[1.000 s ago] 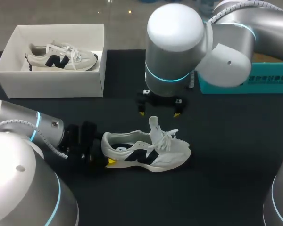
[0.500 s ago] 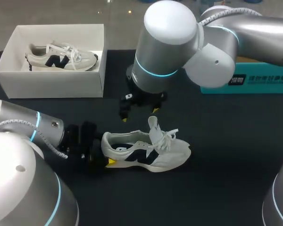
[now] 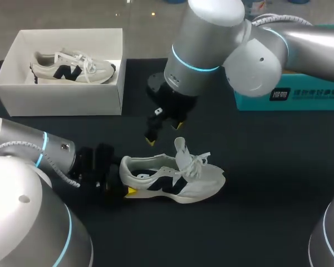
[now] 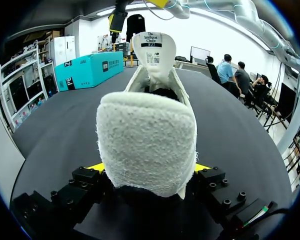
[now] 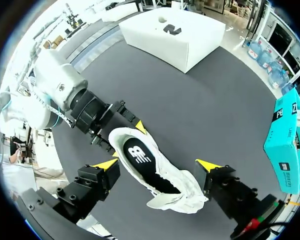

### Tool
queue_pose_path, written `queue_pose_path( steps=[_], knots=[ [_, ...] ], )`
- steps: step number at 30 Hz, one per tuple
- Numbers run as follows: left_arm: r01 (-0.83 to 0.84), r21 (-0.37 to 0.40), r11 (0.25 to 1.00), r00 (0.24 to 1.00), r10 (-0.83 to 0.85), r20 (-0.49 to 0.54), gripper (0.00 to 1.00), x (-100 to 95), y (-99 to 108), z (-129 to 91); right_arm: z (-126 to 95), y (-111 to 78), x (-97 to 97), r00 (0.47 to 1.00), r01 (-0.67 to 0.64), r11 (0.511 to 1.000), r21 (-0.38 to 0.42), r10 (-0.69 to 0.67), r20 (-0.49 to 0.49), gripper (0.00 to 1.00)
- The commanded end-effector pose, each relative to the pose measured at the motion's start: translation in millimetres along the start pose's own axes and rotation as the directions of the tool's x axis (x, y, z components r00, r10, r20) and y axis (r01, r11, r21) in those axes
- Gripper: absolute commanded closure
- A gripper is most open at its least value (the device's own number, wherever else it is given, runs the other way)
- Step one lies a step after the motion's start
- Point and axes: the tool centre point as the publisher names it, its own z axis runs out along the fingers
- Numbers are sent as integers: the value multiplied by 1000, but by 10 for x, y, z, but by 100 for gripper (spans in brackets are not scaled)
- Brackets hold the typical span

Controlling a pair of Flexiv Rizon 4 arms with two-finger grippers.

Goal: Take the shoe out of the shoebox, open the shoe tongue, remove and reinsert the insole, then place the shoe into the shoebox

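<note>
A white shoe (image 3: 178,181) with a dark logo lies on its sole on the black table, its tongue (image 3: 182,147) standing up. My left gripper (image 3: 124,178) is at the heel, and in the left wrist view the heel (image 4: 147,145) fills the space between its yellow tips, touching both. My right gripper (image 3: 164,133) hangs open just above and behind the shoe's collar. In the right wrist view its fingers straddle the shoe (image 5: 162,187) from above, apart from it, and the dark insole (image 5: 137,152) shows inside. The white shoebox (image 3: 61,100) stands at the far left.
A second white shoe (image 3: 72,68) lies inside the shoebox. A teal box (image 3: 292,97) sits at the far right behind my right arm. Bare black tabletop (image 3: 267,183) stretches to the right of and in front of the shoe.
My right arm has swung left and turned its wrist, bringing its open gripper from behind the tongue toward the shoe's collar. The shoe and my left arm have stayed still.
</note>
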Motion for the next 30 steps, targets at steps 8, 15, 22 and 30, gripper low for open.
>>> queue_pose_path(
  steps=[8, 15, 22, 30],
  knots=[
    [0, -1, 1000, 1000, 0, 2, 100, 9, 18, 3, -109, 137, -28, 892, 412, 906, 93, -422, 160, 100],
    [0, -1, 1000, 1000, 0, 2, 100, 9, 18, 3, -67, 173, 3, 863, 483, 864, 138, -497, 90, 100],
    [0, -1, 1000, 1000, 0, 2, 100, 9, 18, 3, -67, 173, 3, 863, 483, 864, 138, -497, 90, 100],
    [0, -1, 1000, 1000, 0, 2, 100, 9, 18, 3, -67, 173, 3, 863, 483, 864, 138, -497, 90, 100]
  ],
)
